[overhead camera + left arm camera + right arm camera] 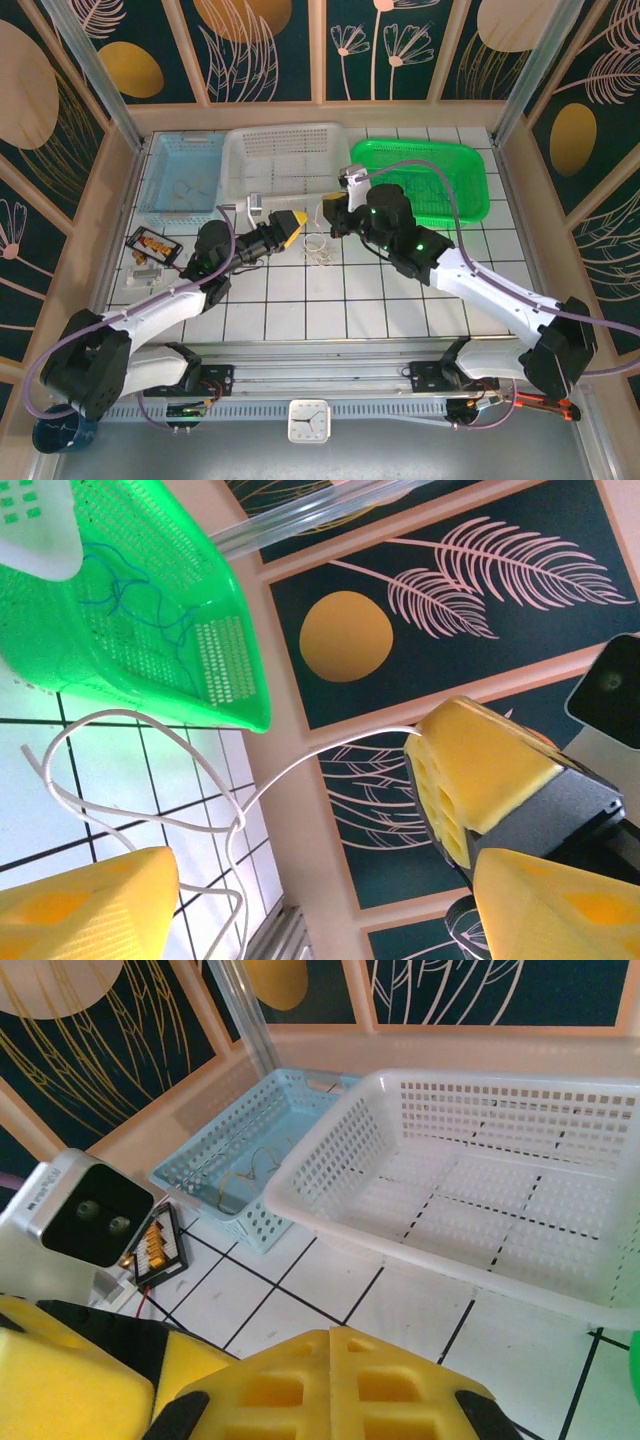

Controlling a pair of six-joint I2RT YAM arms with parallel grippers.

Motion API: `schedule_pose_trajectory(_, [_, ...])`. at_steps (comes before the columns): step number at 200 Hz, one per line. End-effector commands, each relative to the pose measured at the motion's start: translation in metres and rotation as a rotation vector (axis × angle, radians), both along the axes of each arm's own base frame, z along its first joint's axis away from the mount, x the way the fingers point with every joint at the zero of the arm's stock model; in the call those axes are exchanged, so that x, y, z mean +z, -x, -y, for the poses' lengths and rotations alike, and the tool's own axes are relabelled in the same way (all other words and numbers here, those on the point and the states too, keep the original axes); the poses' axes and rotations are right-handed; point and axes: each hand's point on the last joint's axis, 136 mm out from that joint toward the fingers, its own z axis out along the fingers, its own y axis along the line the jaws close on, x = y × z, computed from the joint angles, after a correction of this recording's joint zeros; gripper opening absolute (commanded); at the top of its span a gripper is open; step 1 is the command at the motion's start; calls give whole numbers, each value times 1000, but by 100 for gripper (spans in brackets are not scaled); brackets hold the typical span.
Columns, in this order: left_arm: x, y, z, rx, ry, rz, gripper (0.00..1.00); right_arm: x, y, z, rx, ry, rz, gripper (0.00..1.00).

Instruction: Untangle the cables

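The cables [318, 247] lie as a small tangle of thin pale loops on the white tiles in the middle of the table. In the left wrist view one cable [150, 742] loops over the tiles, and its strand rises to the tip of my right gripper [412, 742], whose yellow pads pinch it. My right gripper [326, 213] hangs high above the tangle, and its pads [300, 1385] are pressed flat together. My left gripper [294, 223] is close beside it on the left. In its own view my left gripper [320, 905] is open, its fingers [85, 905] either side of the strand without touching it.
Three baskets line the far edge: a light blue basket [185, 175] holding a thin wire, an empty white basket [290, 150] and a green basket [430, 175] with a blue wire inside. A small black tray [152, 245] sits at the left. Walls enclose the table.
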Motion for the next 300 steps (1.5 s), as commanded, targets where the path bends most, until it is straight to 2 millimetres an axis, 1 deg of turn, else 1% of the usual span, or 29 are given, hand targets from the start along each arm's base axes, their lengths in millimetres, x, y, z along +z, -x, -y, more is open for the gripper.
schedule_pose_trajectory(1, [9,-1,1,5,44,16,76,16,1,-8,11,-30,50,0])
schedule_pose_trajectory(38, [4,-7,-1,36,43,11,72,17,9,-15,24,-33,57,0])
schedule_pose_trajectory(98, [-4,-16,-4,83,41,-5,61,27,26,-22,56,-62,74,0])
schedule_pose_trajectory(110, [-4,-17,-4,84,41,-5,57,29,28,-22,57,-69,76,0])
schedule_pose_trajectory(129, [-6,-19,-4,95,39,-10,48,31,31,-21,56,-78,79,0])
schedule_pose_trajectory(157, [-8,-22,-4,100,37,-11,41,35,33,-17,49,-90,86,0])
schedule_pose_trajectory(186, [-10,-24,-3,105,34,-13,41,39,36,-14,52,-108,89,0])
schedule_pose_trajectory(221, [-7,-25,-2,102,36,-2,41,43,39,-14,60,-122,92,0])
schedule_pose_trajectory(256, [-6,-26,0,96,35,6,47,40,41,-17,70,-122,86,0])
schedule_pose_trajectory(300, [-5,-24,0,88,42,14,46,33,38,-19,63,-106,82,0])
